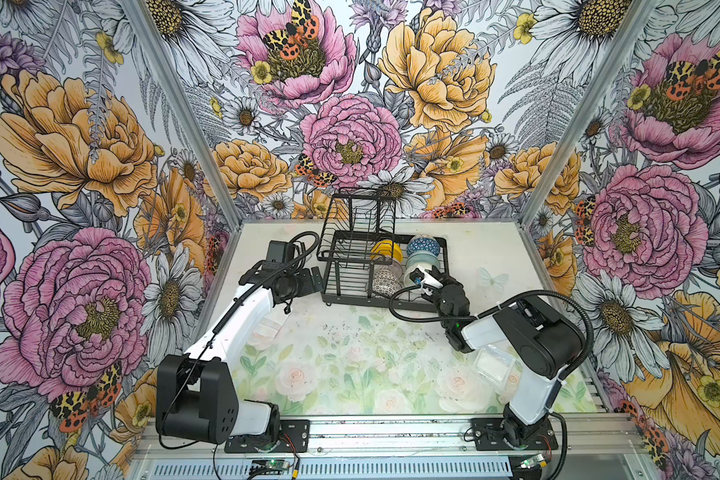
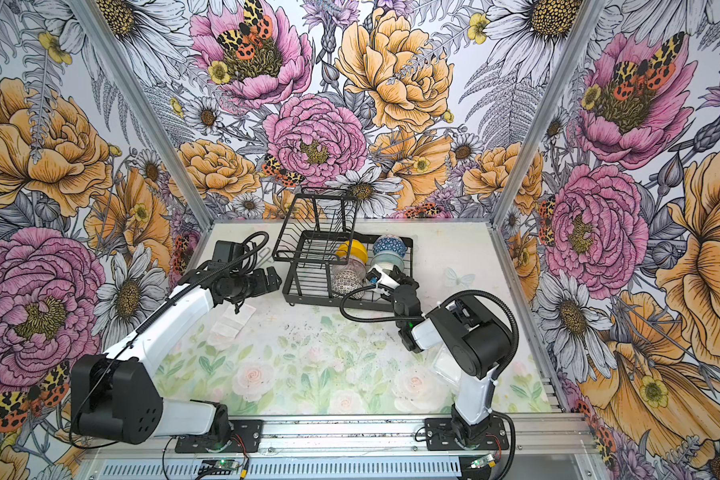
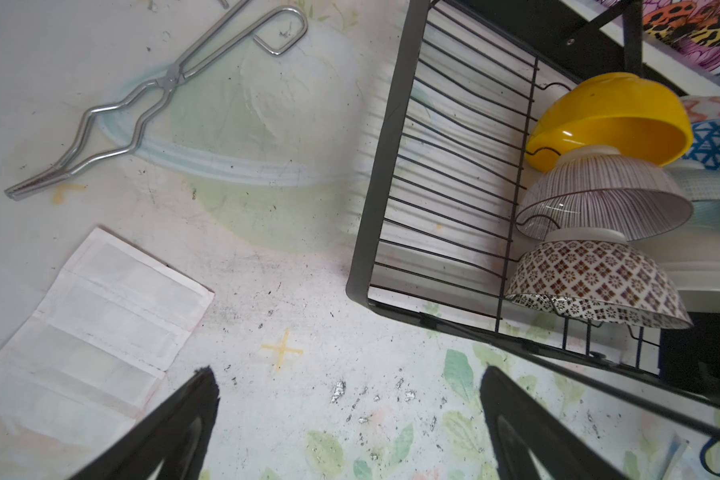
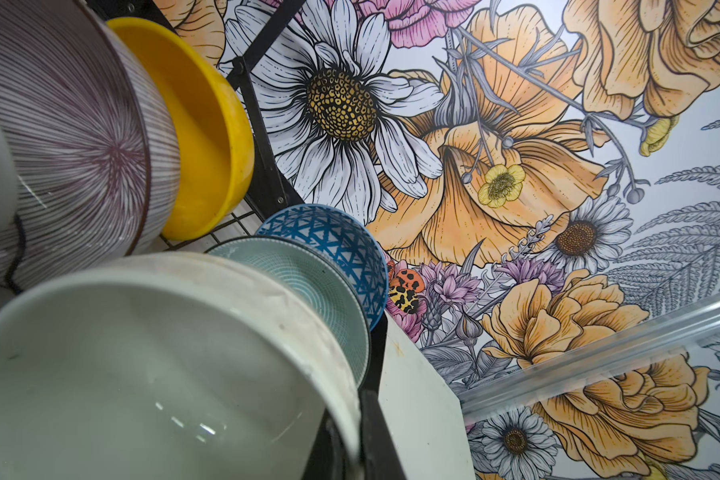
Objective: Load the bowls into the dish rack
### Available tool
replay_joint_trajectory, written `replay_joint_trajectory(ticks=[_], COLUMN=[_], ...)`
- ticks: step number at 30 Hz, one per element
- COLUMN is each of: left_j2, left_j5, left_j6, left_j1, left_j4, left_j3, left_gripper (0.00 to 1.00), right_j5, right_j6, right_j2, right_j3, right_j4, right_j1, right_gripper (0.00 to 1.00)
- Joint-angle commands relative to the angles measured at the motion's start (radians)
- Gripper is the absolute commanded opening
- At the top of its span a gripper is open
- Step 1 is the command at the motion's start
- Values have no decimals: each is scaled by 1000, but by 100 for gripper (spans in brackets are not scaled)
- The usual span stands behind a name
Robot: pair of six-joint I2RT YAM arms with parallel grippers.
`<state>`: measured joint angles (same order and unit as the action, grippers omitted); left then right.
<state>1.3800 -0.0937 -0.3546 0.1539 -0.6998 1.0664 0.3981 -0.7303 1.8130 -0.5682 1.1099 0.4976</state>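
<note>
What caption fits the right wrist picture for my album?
Right hand holds the cream bowl by its rim in the dish rack.

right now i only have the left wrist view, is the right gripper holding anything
Observer: Yes. The right gripper is shut on the rim of the cream bowl, the nearest one in the right row of the rack.
Operator: ok, anything on the table over on that side
Observer: A clear tub lies on the table, partly under the right arm.
</note>
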Motion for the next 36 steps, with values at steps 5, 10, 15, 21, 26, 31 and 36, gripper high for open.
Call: replay_joint_trajectory(ticks=[5, 10, 15, 21, 26, 31, 36], left_j2=[-2, -17, -27, -33, -33, -35, -39], left_j5=[-18, -13, -12, -12, -14, -15, -14], left_j6=[29, 32, 36, 37, 41, 41, 41], left_j1=[-13, -19, -25, -28, -30, -31, -31], left_j4=[-20, -27, -30, -31, -30, -30, -30], left_j3=[33, 32, 29, 24, 27, 26, 24], left_gripper=[99, 99, 99, 99, 99, 99, 99], right_j5=[-97, -127, -116, -120, -147, -168, -168], right_j6=[52, 62, 51, 92, 145, 165, 170], right_j2=[-63, -97, -96, -120, -152, -168, -176], right_j3=[-9, -33, -35, -42, -61, -70, -70], right_j4=[-142, -236, -244, -288, -375, -433, -440], right_j1=[-18, -30, -31, -39, -55, -66, -70], right_gripper=[0, 0, 0, 0, 0, 0, 0])
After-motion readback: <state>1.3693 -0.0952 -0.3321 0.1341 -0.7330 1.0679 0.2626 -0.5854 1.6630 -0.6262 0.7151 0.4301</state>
